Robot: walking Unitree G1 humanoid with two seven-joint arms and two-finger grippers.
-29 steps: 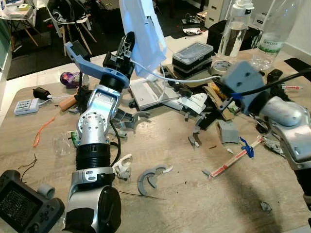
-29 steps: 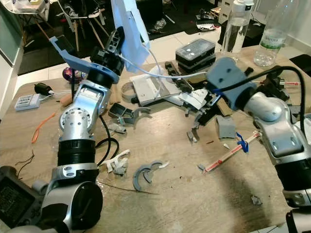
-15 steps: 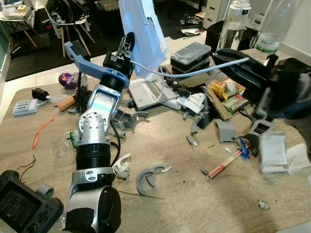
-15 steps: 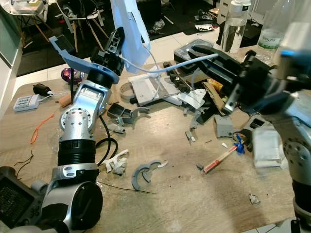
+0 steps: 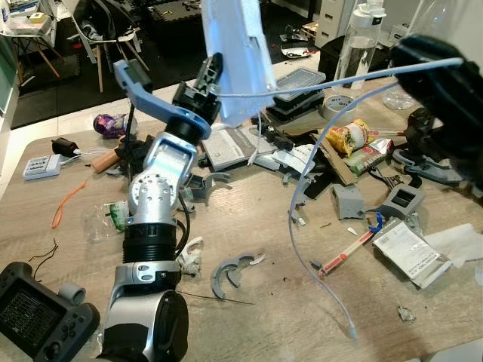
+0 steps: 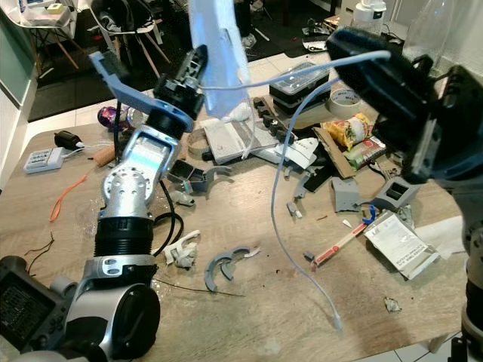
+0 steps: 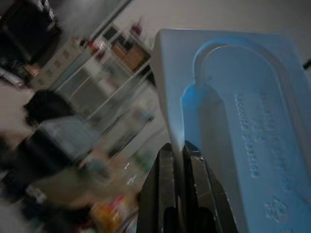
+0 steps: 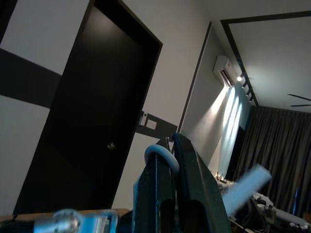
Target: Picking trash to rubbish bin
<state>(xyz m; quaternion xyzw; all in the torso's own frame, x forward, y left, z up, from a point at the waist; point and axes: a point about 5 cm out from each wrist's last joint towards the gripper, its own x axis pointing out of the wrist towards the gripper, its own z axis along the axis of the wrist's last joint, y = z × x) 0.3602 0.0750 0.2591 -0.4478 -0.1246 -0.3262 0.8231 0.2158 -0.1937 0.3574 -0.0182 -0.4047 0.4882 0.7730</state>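
Observation:
My left gripper (image 5: 213, 66) is raised over the back of the cluttered wooden table (image 5: 264, 302), shut on the lower edge of a pale blue plastic packaging tray (image 5: 235, 53) that stands upright above it. The left wrist view has both fingers (image 7: 165, 165) pinching that tray (image 7: 233, 121). My right gripper (image 6: 343, 41) is lifted high on the right, blurred, and shut on a thin pale blue cable (image 5: 302, 188). The cable runs across towards the tray, and a long loose end hangs down to the table's front (image 5: 351, 332). In the right wrist view the cable (image 8: 163, 155) sits between the fingertips.
The table carries a black lidded case (image 5: 300, 81), two water bottles (image 5: 355, 45), a tape roll (image 5: 333, 105), snack packets (image 5: 355, 143), grey plastic parts (image 5: 230, 271), a white sachet (image 5: 411, 253), a red-white stick (image 5: 347, 253) and a handheld controller (image 5: 34, 317). Chairs stand behind.
My right arm has swung up from the table's clutter, drawing the cable up so that its free end hangs down. The left gripper with the tray has shifted slightly right.

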